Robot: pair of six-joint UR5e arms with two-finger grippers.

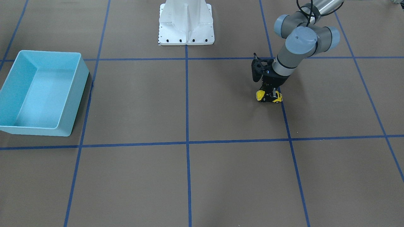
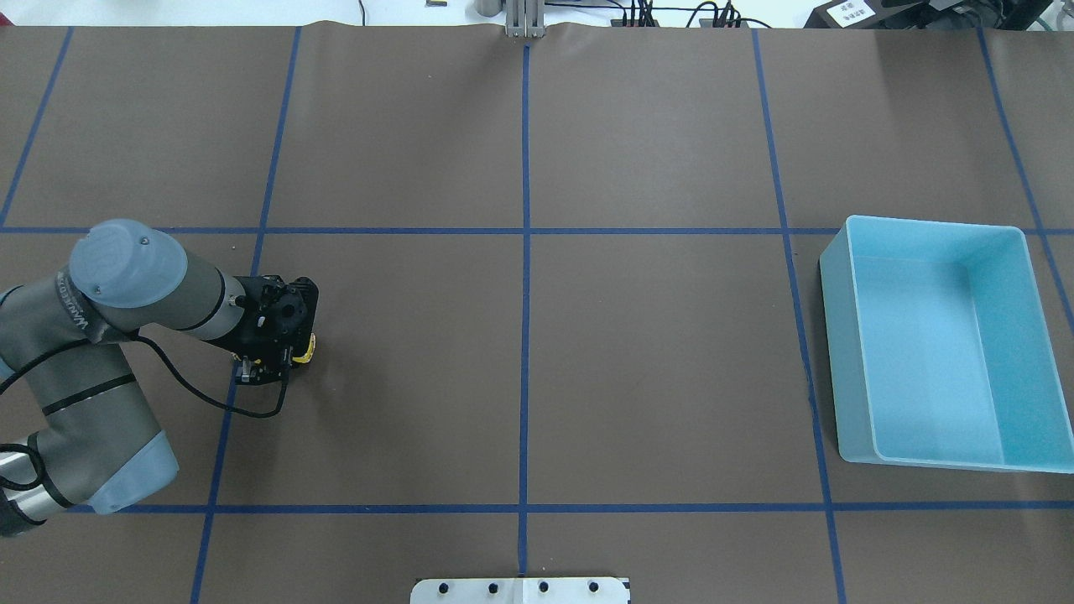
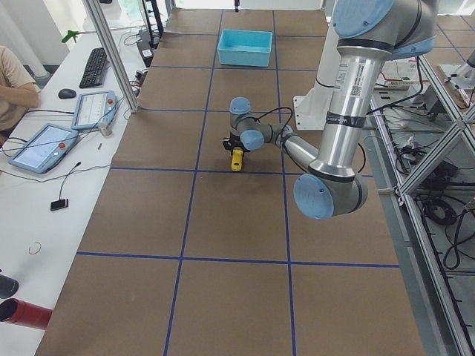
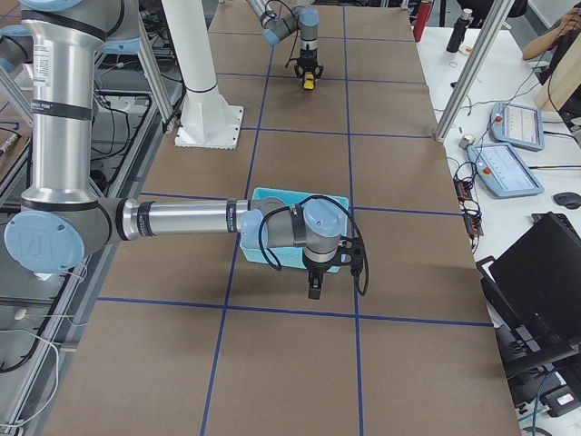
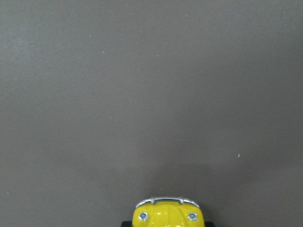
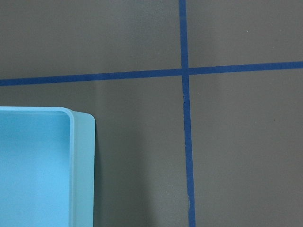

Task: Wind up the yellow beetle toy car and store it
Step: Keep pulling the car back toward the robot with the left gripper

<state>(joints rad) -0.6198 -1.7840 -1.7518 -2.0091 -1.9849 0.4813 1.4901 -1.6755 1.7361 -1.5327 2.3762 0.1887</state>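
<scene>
the left gripper [image 1: 270,93] points down over the yellow beetle toy car [image 1: 269,96], jaws drawn in against its flanks and seemingly pinching it while the wheels rest on the tabletop [image 2: 654,377]. seen from overhead, the car is at 9 o'clock and the blue bin [image 2: 846,361] is well apart at 3 o'clock. the shell is glossy and rounded, so a pull-back could make it twist or squirt free. with too little downward press, the wheels would likely skid instead of winding. the long carry could also shake it loose. the car is tiny and bright yellow, with a silvery bumper and two small headlamps. the right gripper [image 4: 314,289] hangs beside the bin; i cannot tell its opening.
</scene>
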